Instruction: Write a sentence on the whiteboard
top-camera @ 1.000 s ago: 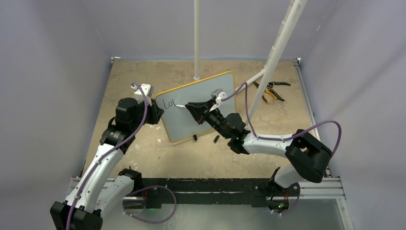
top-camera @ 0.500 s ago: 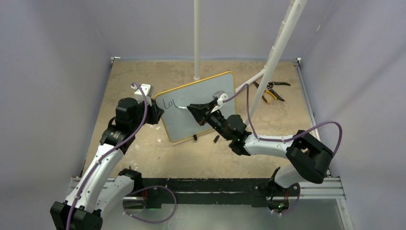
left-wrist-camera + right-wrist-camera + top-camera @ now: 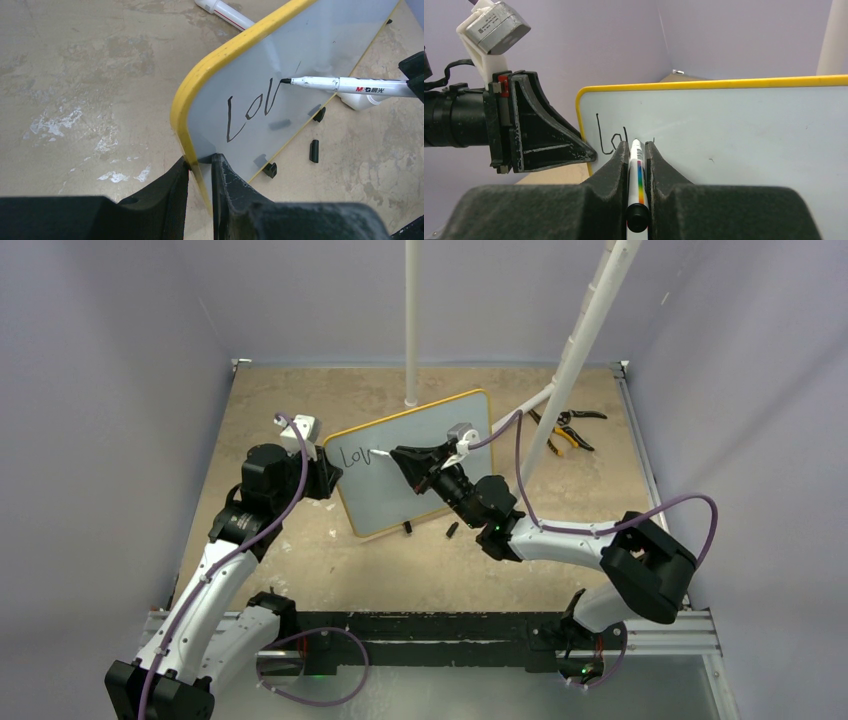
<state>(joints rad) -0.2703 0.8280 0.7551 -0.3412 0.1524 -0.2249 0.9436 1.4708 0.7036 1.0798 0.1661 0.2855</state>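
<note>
Where whiteboard point(image 3: 380, 495) rests, tan tabletop point(image 3: 400, 570), lilac walls point(image 3: 90, 360)

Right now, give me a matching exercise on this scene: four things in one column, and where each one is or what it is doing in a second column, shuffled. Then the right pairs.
Column 1
1. left tool
2. right tool
3. marker
4. pruning shears

Column 2
A. lying on the table at the far right, nothing touching it
B. gripping the yellow edge of the whiteboard
C. tip at the end of the black writing
D. closed around the marker's barrel

Pairs: 1-B, 2-D, 3-C, 4-A
</note>
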